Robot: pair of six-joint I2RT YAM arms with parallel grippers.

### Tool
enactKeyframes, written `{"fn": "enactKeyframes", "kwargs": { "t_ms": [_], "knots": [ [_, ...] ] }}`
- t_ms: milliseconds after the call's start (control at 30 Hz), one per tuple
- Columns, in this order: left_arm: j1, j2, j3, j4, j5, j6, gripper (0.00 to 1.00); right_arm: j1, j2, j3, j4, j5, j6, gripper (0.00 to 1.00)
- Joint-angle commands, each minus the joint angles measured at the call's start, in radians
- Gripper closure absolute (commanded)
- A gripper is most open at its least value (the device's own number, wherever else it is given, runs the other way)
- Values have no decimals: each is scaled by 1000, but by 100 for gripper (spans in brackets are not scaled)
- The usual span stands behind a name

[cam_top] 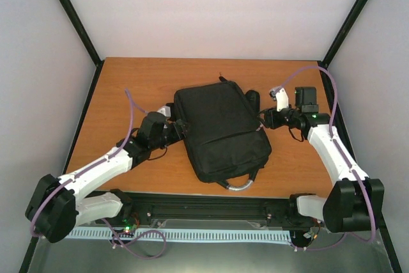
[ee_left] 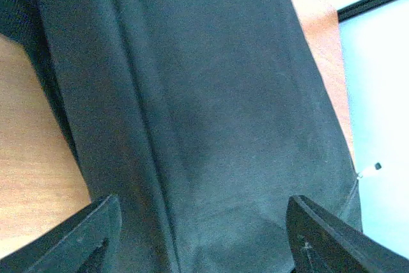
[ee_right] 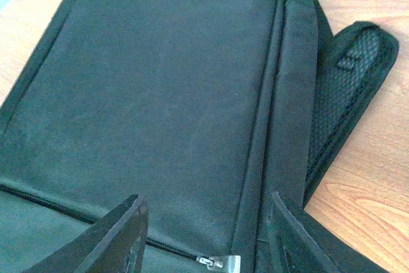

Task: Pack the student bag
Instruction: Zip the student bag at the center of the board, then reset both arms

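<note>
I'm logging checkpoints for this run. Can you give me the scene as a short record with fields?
bag: black, lying flat, mid-table
table: orange-brown wood
handle: silvery, at the bag's near end
strap: mesh, sticking out from under the bag
left gripper: open, over the bag's left edge
right gripper: open, over the bag's right side, zip pull between its fingers

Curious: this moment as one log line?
large black fabric backpack flat on wooden table | left tool open at edge | right tool open at edge
</note>
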State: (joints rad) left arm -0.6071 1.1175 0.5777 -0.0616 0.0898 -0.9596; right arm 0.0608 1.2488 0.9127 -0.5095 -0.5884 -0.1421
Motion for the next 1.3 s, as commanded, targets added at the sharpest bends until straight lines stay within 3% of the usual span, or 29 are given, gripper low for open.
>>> {"fn": "enactKeyframes", "kwargs": {
  "t_ms": [0, 100, 300, 433, 467, 633, 833, 900, 1067, 1267],
  "knots": [
    [3, 6, 143, -177, -71, 145, 24, -27, -67, 46, -33, -37, -24, 47],
    [7, 46, 234, -278, -94, 209, 16, -50, -96, 76, -51, -42, -47, 42],
    [12, 86, 426, -469, -113, 334, 16, -108, -151, 108, -6, -130, -59, 42],
    [13, 132, 575, -600, -163, 450, 15, -118, -162, 122, 57, -94, 17, 23],
    [13, 145, 610, -634, -184, 475, 15, -118, -150, 150, 49, -68, 43, 13],
    [13, 180, 718, -739, -249, 554, 15, -131, -84, 307, -68, -68, 12, 6],
    [13, 149, 734, -760, -351, 594, 13, -134, -113, 392, -55, 60, 80, 0],
    [14, 125, 709, -744, -406, 599, 3, -134, -122, 391, -49, 124, 120, 0],
    [23, 75, 606, -692, -546, 567, 0, -134, -178, 234, 58, 278, 223, 0],
    [38, 10, 490, -603, -565, 552, 0, -134, -310, 72, 162, 319, 215, 0]
  ]
}}
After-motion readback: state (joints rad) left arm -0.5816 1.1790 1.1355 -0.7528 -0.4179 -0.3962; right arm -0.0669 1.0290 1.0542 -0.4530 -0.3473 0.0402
